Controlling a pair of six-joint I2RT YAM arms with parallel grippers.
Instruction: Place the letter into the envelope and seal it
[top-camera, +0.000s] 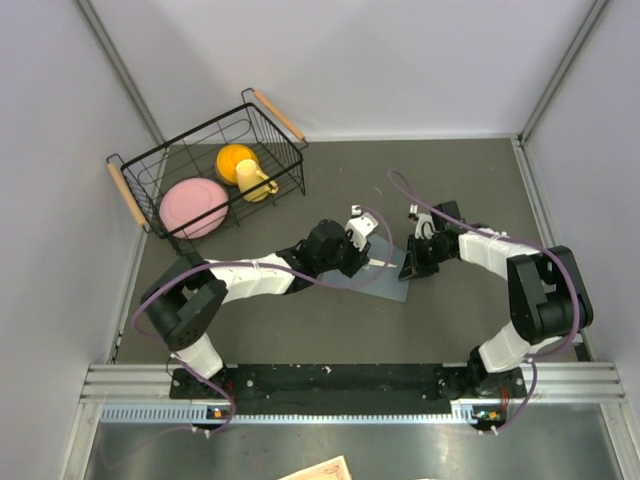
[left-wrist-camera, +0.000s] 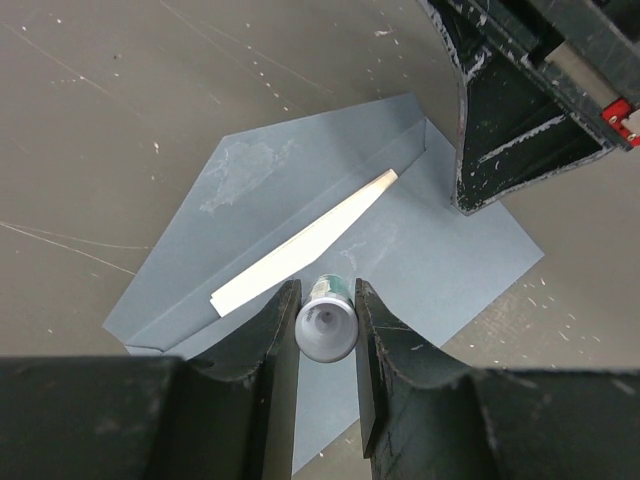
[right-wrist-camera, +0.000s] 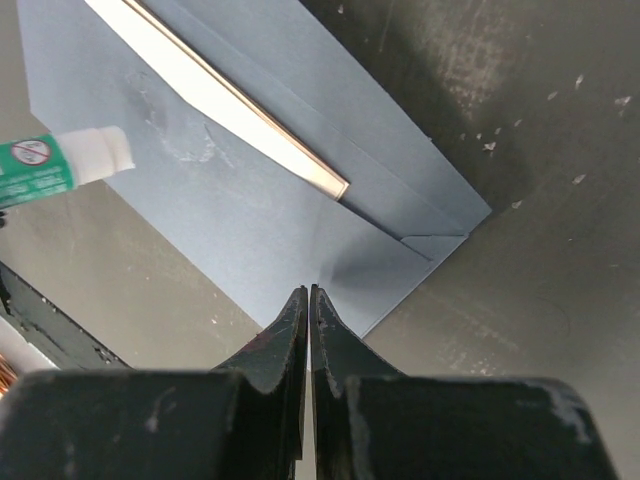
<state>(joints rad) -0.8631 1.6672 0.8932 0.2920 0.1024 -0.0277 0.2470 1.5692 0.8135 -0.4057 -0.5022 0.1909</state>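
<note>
1. Gripping a glue stick (left-wrist-camera: 326, 325) in my left jaws, just over the envelope (left-wrist-camera: 450, 270).
2. My right jaws are closed, tips at the envelope's edge.
3. The letter (left-wrist-camera: 300, 245) sits partly tucked inside it.

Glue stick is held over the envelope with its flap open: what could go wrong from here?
1. A strip of the letter shows at the pocket mouth; the glue stick in the left gripper may smear it, or the flap may stick to it.
2. Only the shut right gripper seems to pin the envelope, near one edge; dragging glue could swivel it.
</note>
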